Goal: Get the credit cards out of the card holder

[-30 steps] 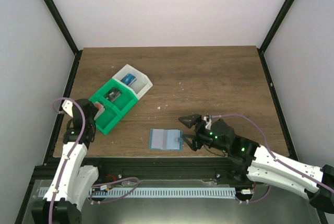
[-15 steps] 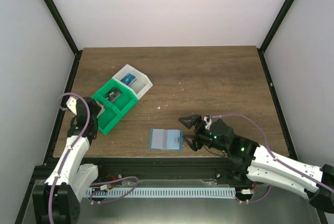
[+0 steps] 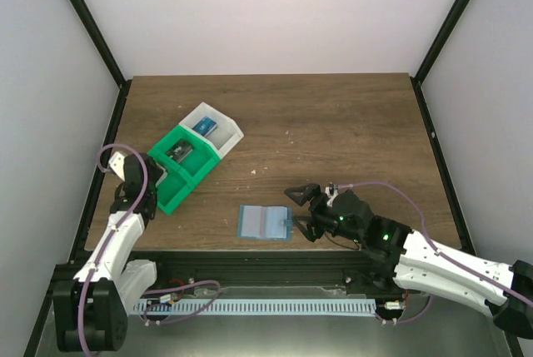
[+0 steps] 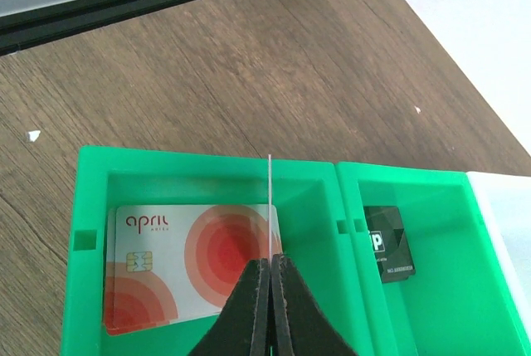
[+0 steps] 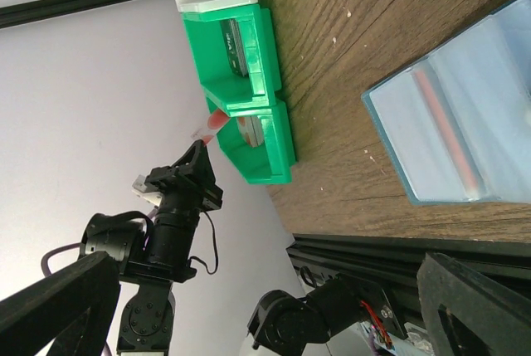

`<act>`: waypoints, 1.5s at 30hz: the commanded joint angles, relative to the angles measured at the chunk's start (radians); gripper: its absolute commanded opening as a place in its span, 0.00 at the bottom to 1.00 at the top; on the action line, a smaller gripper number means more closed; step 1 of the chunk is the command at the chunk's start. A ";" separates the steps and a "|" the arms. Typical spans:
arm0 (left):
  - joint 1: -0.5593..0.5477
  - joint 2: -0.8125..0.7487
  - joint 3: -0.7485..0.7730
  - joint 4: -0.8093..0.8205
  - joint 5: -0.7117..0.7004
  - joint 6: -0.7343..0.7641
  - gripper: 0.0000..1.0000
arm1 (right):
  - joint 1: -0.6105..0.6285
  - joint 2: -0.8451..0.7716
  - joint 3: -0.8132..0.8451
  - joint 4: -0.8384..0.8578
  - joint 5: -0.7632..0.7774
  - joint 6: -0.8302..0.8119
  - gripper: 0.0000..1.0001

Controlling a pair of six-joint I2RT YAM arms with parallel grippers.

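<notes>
**Left gripper** (image 4: 271,266): fingers pressed together on a credit card (image 4: 271,207). From its own wrist the card shows edge-on as a thin white line, face unreadable. The right wrist view shows only a reddish sliver of it.

**Second credit card** (image 4: 191,265): lies flat directly under that gripper, in a compartment of the green tray (image 4: 207,163). It is white with red round spots, one corner hidden behind the fingers.

**Dark card** (image 4: 387,244): in the next compartment, print too small to read.

**Right gripper** (image 3: 290,207): jaws wide apart, holding nothing.

**Card holder** (image 3: 264,222): open flat on the bench (image 3: 350,124), just beside this gripper's tips. It has a blue-teal rim and pale pockets, with a red strip showing through one pocket.
</notes>
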 commanded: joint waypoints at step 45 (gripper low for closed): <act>0.024 0.113 0.117 -0.120 -0.108 -0.002 0.42 | -0.001 -0.051 0.016 -0.049 0.030 -0.006 1.00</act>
